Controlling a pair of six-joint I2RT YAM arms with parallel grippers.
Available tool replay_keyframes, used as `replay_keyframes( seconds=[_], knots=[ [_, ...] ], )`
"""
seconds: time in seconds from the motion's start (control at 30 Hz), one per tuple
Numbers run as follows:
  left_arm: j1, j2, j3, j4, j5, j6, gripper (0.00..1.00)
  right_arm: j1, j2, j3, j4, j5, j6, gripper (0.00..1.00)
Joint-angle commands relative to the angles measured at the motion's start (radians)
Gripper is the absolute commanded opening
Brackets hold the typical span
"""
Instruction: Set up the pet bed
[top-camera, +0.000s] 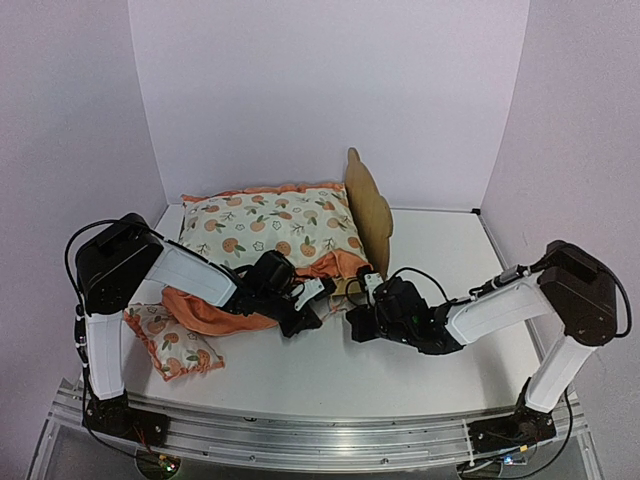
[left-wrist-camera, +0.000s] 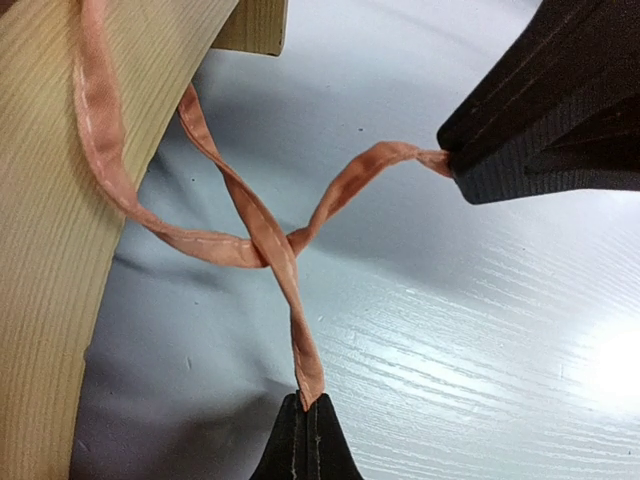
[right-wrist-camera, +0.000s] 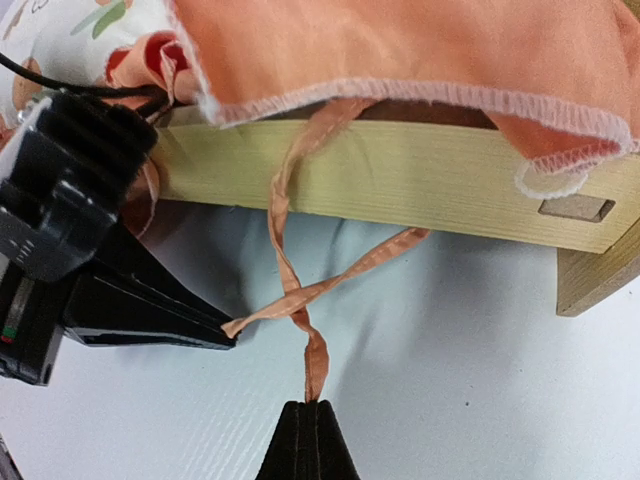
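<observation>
Pet bed (top-camera: 368, 205): plywood frame at the middle rear of the desk (top-camera: 440, 350), headboard upright.
Cushion (top-camera: 270, 230): fruit-print, lying on the pet bed, its orange ruffle spilling over the near rail.
Ties (left-wrist-camera: 265, 235): two orange strips coming from the pet bed's near rail, crossed once just in front of it.
Left hand (left-wrist-camera: 306, 415): clamped on one tie's end, in front of the pet bed.
Right hand (right-wrist-camera: 306, 415): clamped on the other tie's end.
Pillow (top-camera: 170, 345): small, matching print, left of the pet bed, apart from it.
</observation>
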Motion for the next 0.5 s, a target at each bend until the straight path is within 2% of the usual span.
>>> replay_keyframes(
  seconds=[0.0, 0.07, 0.13, 0.17, 0.23, 0.33, 0.47],
  knots=[
    [0.000, 0.009, 0.012, 0.033, 0.028, 0.063, 0.00, -0.035, -0.055, -0.001, -0.001, -0.091, 0.067, 0.00],
    [-0.001, 0.009, 0.011, 0.020, 0.031, 0.067, 0.12, -0.044, -0.059, 0.006, -0.002, -0.094, 0.069, 0.00],
    [-0.001, 0.002, 0.012, 0.015, 0.012, 0.060, 0.33, -0.046, -0.051, 0.015, -0.001, -0.097, 0.063, 0.00],
    [-0.001, -0.003, 0.015, 0.012, -0.009, 0.051, 0.38, -0.047, -0.043, 0.020, -0.001, -0.098, 0.060, 0.00],
    [0.001, -0.015, 0.025, 0.003, -0.065, 0.009, 0.43, -0.048, -0.026, 0.027, -0.002, -0.098, 0.059, 0.00],
    [0.008, -0.038, 0.051, -0.022, -0.099, -0.095, 0.44, -0.048, -0.011, 0.032, 0.001, -0.099, 0.059, 0.00],
    [0.017, -0.063, 0.083, -0.029, -0.045, -0.254, 0.48, -0.048, -0.007, 0.030, 0.001, -0.104, 0.053, 0.00]
  ],
)
